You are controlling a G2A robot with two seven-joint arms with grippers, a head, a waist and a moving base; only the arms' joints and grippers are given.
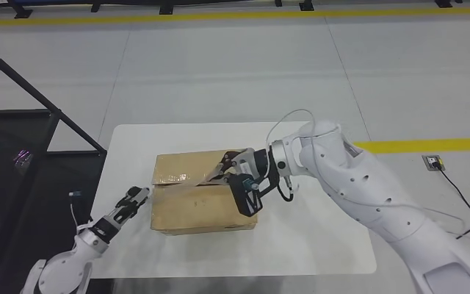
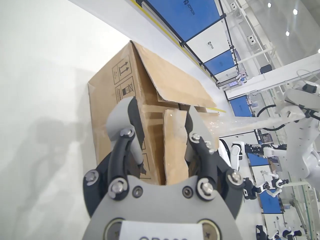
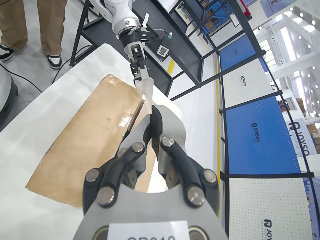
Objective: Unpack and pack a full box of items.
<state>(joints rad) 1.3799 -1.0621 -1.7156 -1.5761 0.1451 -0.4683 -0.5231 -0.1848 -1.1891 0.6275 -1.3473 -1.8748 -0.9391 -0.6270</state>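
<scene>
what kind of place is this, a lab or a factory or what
Probably a robotics test hall or factory floor, though I can't be sure which. There are yellow lane lines, blue and white partition panels, and more white robots at stations in the background.

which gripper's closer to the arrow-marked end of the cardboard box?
Left. The left gripper sits at the arrow-marked end of the cardboard box; the right gripper is over the middle of its top, pinching clear tape.

I log glossy white right arm (image 1: 345,173), thin white cable (image 1: 294,112) looping at its 12 o'clock; left gripper (image 2: 160,106): grey fingers (image 2: 117,116), black links, silver screws.
</scene>
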